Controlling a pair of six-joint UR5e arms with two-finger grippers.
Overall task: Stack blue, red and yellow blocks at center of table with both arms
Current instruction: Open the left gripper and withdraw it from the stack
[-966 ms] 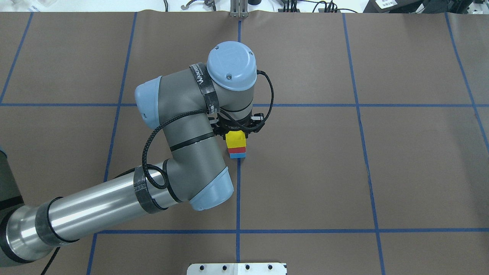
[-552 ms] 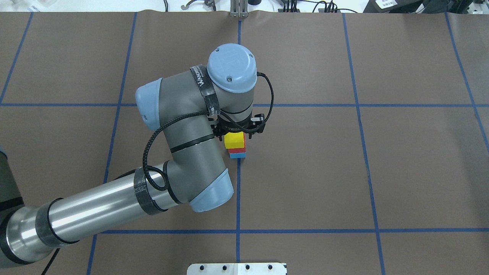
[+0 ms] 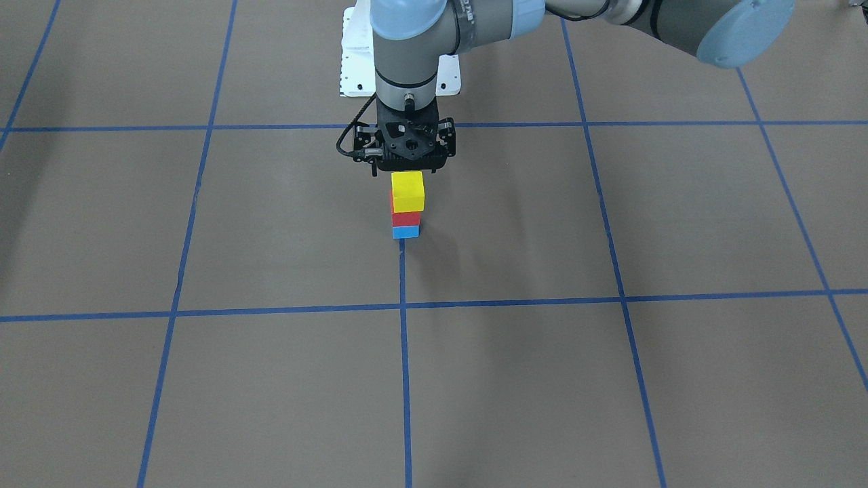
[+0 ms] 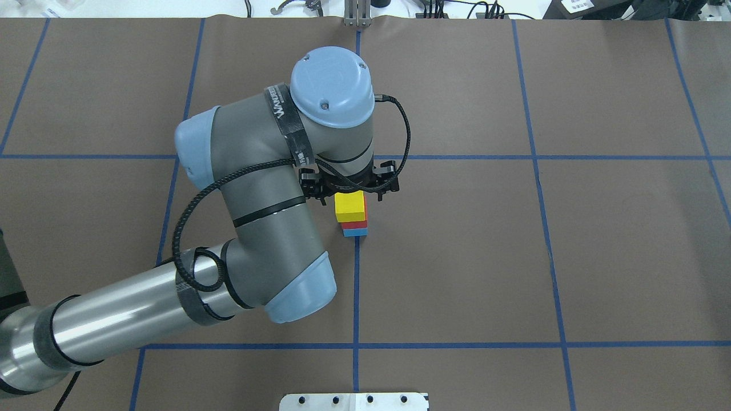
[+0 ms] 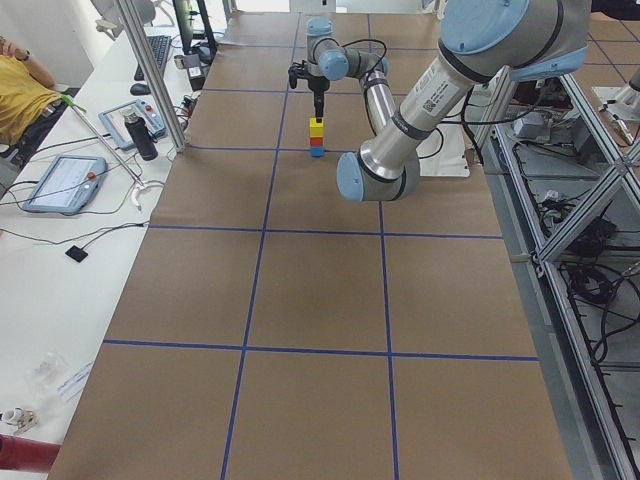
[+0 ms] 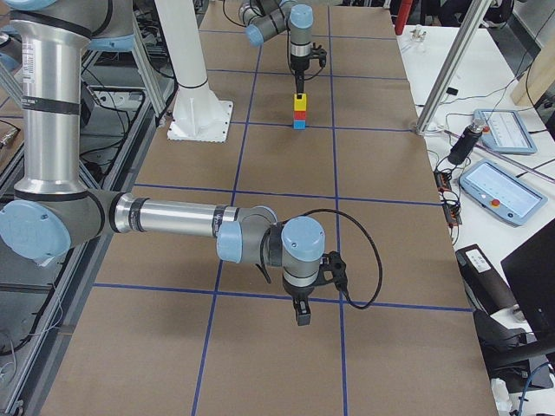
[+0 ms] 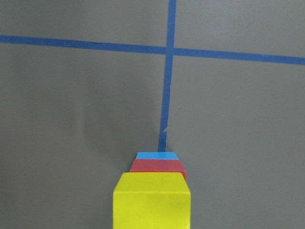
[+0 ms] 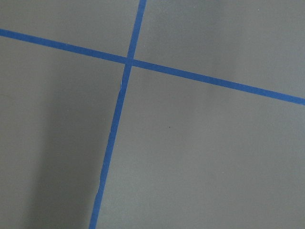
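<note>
Closest to the robot, the white pedestal (image 4: 354, 401) sits at the near edge of the table (image 4: 457, 257), straight back from the stack (image 5: 316, 138). The left arm (image 4: 114, 319) comes in over the table from the robot's left of the stack. It is bent so that its wrist stands upright over the blocks.

The stack rests on the central blue tape line (image 4: 356, 285), just on the robot's side of a tape crossing. The blue block (image 4: 354, 233) is on the table, the red block (image 4: 354, 225) on it, and the yellow block (image 4: 350, 207) on top.

The left hand (image 3: 409, 161) hangs fingers-down directly above the yellow block. Its fingers are wide open and do not touch the block. Its wrist camera looks down past the yellow block's top face.

Well apart from the stack, toward the table's right end, the right arm (image 6: 173, 217) holds the right hand (image 6: 302, 316) low over the table. Its opening cannot be told.

Beyond the stack, cables (image 4: 457, 8) lie past the table's far edge.
</note>
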